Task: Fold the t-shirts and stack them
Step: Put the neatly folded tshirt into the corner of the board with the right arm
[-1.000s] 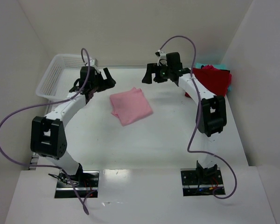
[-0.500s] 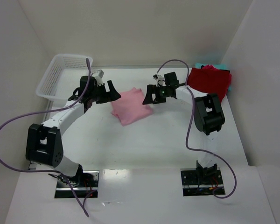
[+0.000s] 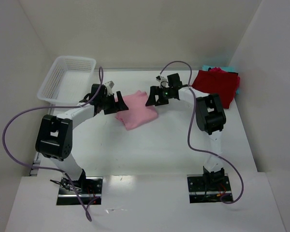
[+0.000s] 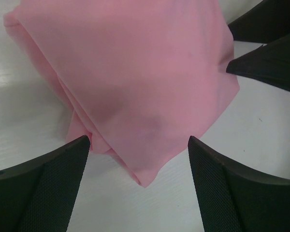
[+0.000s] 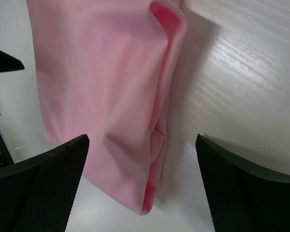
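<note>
A folded light pink t-shirt (image 3: 135,110) lies mid-table. My left gripper (image 3: 117,103) is open at its left corner; in the left wrist view the pink corner (image 4: 135,96) lies between the spread fingers (image 4: 43,183). My right gripper (image 3: 151,98) is open at the shirt's far right corner; the right wrist view shows the folded pink edge (image 5: 111,96) between its fingers (image 5: 241,179). A dark red folded t-shirt (image 3: 217,84) lies at the back right on a teal one (image 3: 238,89) showing at its edge.
A white mesh basket (image 3: 65,77) stands at the back left. White walls close in the table on the left, back and right. Purple cables loop from both arms.
Both grippers have moved in and down from behind the pink shirt to its two far corners. The shirt has not moved.
</note>
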